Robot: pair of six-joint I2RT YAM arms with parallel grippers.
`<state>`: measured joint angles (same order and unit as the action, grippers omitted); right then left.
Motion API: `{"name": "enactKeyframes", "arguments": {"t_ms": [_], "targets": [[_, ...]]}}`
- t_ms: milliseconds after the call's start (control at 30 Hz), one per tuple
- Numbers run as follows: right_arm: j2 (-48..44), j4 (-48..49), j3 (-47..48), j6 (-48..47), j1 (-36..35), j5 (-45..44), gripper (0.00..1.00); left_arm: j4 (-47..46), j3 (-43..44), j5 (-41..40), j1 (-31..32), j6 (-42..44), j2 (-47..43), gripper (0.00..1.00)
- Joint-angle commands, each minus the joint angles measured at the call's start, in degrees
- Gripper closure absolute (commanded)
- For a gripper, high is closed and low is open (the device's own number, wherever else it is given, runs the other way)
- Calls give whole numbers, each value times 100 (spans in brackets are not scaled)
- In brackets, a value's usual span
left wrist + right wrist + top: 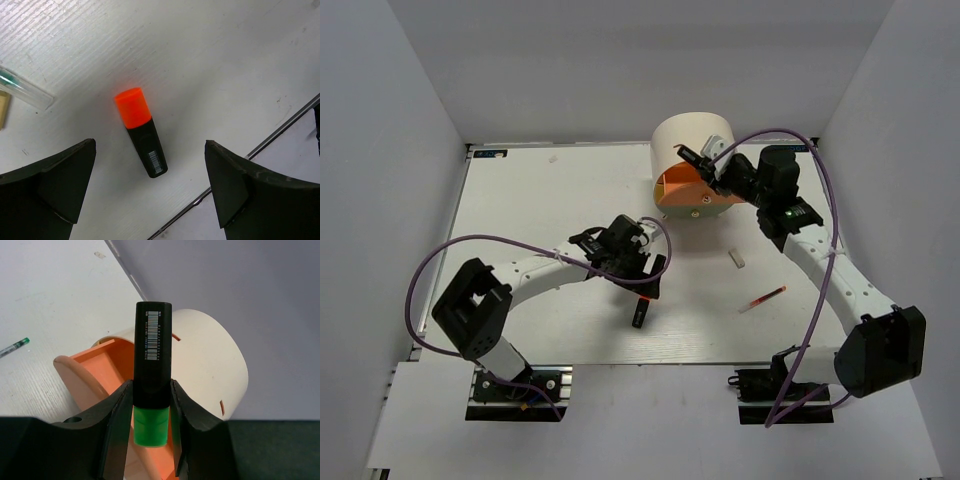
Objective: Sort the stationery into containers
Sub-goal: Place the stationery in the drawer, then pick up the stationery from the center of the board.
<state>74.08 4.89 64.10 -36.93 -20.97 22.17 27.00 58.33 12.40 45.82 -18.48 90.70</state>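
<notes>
Far edge: right gripper (151,390) clenches a green-capped black plastic highlighter (152,355) over the open orange half-round drawer (95,370). Best released centred, low. Left gripper (150,150) gapes.

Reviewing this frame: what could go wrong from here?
1. The right gripper pinches the green highlighter near its cap, at the orange drawer; released, it might tip across the rim.
2. The orange highlighter lies askew under the open left gripper; closing could twist it away.

A clear pen (25,90) and a tan eraser (4,107) are cut off by the left edge of the left wrist view. The orange drawer (80,385) is partly hidden behind the green highlighter (152,355) — its inside can still be made out.
</notes>
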Motion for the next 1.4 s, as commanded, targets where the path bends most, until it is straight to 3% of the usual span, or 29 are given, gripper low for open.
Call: {"name": "enactKeyframes", "arguments": {"t_ms": [0, 100, 333, 500, 700, 900, 1100, 1367], "targets": [[115, 426, 358, -8, 67, 85, 86, -2, 64, -107, 93, -6, -44, 1], [194, 373, 358, 28, 137, 94, 83, 51, 65, -159, 146, -6, -43, 1], [150, 57, 323, 54, 207, 164, 50, 103, 65, -212, 199, -6, -43, 1], [71, 65, 253, 168, 225, 164, 40, 218, 179, -265, 252, -6, 71, 1], [-17, 162, 226, 361, 278, 182, 40, 323, 241, -440, 357, -6, 185, 1], [-245, 232, 253, 1038, 313, 358, 62, 446, 363, -695, 471, -6, 308, 4], [-658, 294, -63, 1802, 331, 375, 60, 868, 759, -1187, 594, -59, 659, 6], [-1097, 259, -582, 2023, 339, 358, 57, 1122, 1040, -1451, 700, -164, 1020, 12]]}}
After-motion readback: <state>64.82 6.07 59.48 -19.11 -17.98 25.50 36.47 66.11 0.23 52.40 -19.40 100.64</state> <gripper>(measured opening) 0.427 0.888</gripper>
